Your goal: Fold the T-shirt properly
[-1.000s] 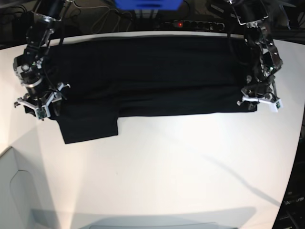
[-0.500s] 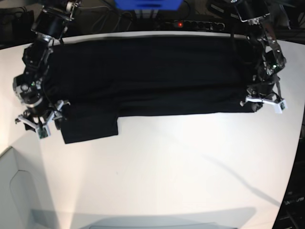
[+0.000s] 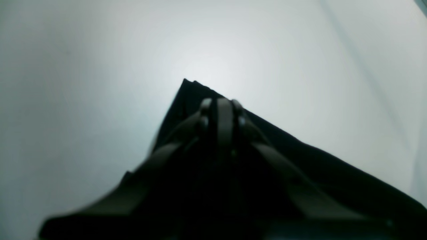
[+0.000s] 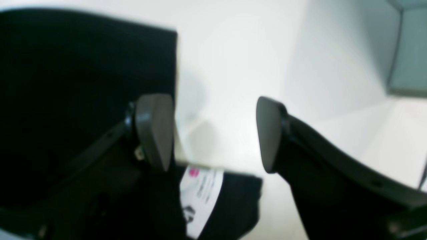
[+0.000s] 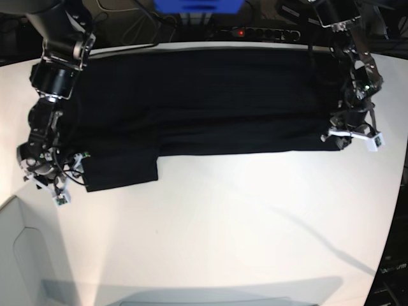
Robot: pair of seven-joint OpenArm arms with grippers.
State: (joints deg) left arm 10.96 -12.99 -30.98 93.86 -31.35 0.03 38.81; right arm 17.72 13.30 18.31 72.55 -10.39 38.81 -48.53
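We see a white table (image 5: 223, 229) with the T-shirt (image 5: 197, 99) spread as a long black band across its far half, one sleeve flap hanging down toward the near left. Behind the table, a power strip (image 5: 258, 32) with a red light and a blue box (image 5: 197, 5) sit among cables. The left gripper (image 3: 222, 106) has its fingers pressed together, pinching the T-shirt's corner. The right gripper (image 4: 213, 133) stands spread at the sleeve's edge, one finger over the cloth, a white label (image 4: 200, 196) showing below it.
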